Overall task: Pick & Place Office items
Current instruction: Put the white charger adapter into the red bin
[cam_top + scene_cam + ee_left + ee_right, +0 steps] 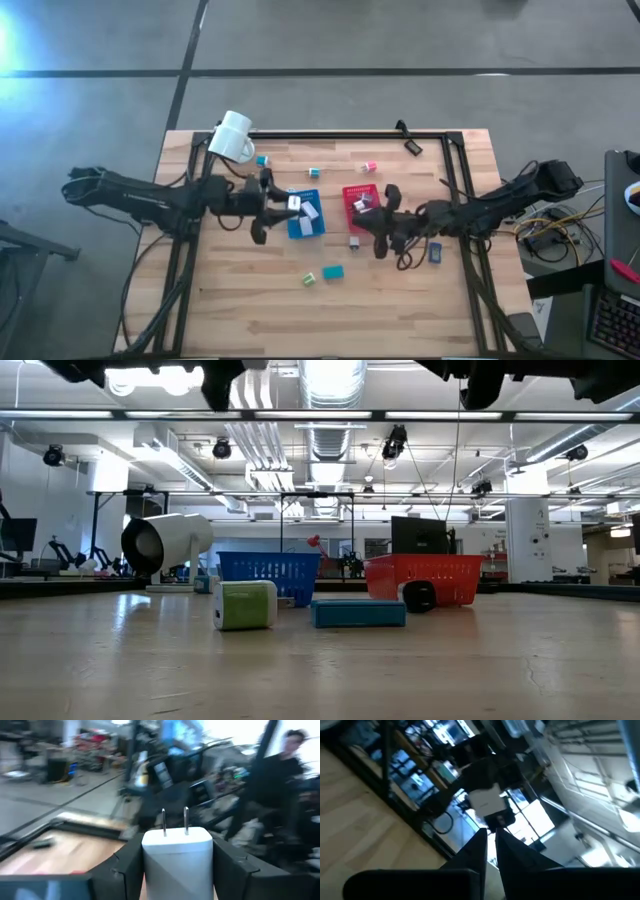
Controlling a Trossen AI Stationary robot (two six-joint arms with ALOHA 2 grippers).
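My left gripper (291,204) hangs over the blue tray (298,232) and is shut on a white plug adapter (177,860) with two metal prongs. My right gripper (372,213) is shut and holds nothing; it hangs over the red tray (352,192). In its wrist view the fingertips (491,845) meet. Small office items lie on the wooden table: a green-and-white block (245,605), a teal block (357,612), a pink one (369,166), teal ones (313,172) near the far edge, and a dark blue one (435,252). My left gripper pinches the adapter's white body by its two opposite side faces (150,865) between the two fingers (127,865). The fingers come in level from the table's left side. The prongs (175,822) point straight up. The adapter is lifted clear, above the blue tray.
A large white mug (232,137) lies on its side at the table's far left corner. Black frame rails (350,134) run along the far edge and both sides. A small dark object (412,147) lies at the far right. A person (287,780) stands in the room beyond.
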